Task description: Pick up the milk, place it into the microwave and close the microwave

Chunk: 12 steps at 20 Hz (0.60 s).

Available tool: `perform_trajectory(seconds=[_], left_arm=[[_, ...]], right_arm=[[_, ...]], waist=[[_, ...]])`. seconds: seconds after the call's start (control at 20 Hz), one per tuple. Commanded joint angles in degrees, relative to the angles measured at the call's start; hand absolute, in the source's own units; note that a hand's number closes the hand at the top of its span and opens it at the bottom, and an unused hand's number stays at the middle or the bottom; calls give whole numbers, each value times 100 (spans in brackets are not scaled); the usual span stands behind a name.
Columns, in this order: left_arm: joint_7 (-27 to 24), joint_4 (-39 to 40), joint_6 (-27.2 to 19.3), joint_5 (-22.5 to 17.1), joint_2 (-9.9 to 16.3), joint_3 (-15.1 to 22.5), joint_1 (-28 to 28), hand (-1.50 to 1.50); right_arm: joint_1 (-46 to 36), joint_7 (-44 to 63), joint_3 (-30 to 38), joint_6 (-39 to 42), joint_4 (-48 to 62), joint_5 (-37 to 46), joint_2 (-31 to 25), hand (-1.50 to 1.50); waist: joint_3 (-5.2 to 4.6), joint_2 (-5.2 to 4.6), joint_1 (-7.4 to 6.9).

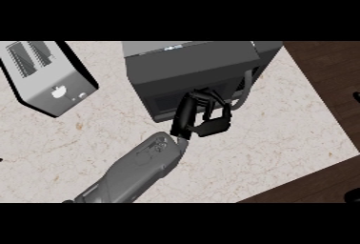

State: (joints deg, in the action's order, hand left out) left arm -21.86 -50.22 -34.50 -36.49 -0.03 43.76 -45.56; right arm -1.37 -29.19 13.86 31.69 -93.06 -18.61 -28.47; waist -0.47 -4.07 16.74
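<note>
Starting far left on the pale marble counter (281, 143): silver toaster (42, 76) lying at a slant, slots toward the upper left corner, well apart from everything else; moving along, grey forearm (134, 171) rising from the lower edge and slanting up to the right, across bare stone; next, dark microwave (190, 62) at top centre, turned at an angle, front face toward the forearm; left hand (211, 125) up against that front face, at its lower right part, black against the dark panel; hard to separate from the panel there, so cannot tell whether open, closed or clamped on anything; just right of the hand, curved grey handle (244, 93) running down the microwave's front edge, close beside the hand, contact not clear; milk nowhere to be seen, hidden from this view, so no telling where it sits relative to the hand or the microwave; finishing far right, dark wooden floor (330, 71) beyond the counter's edge.
</note>
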Motion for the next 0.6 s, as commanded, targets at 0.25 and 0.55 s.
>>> perform_trajectory(seconds=[0.25, 0.55], left_arm=[[-503, 404, 124, -610, 3, -445, -542, 150], [-726, 495, 194, -884, 3, -423, -661, 150]], right_arm=[[-268, 240, 158, 185, 24, -331, -322, -150], [-470, 374, 233, 193, 162, -504, -419, -150]], waist=[[-2, -84, 130], [11, -121, 99]])
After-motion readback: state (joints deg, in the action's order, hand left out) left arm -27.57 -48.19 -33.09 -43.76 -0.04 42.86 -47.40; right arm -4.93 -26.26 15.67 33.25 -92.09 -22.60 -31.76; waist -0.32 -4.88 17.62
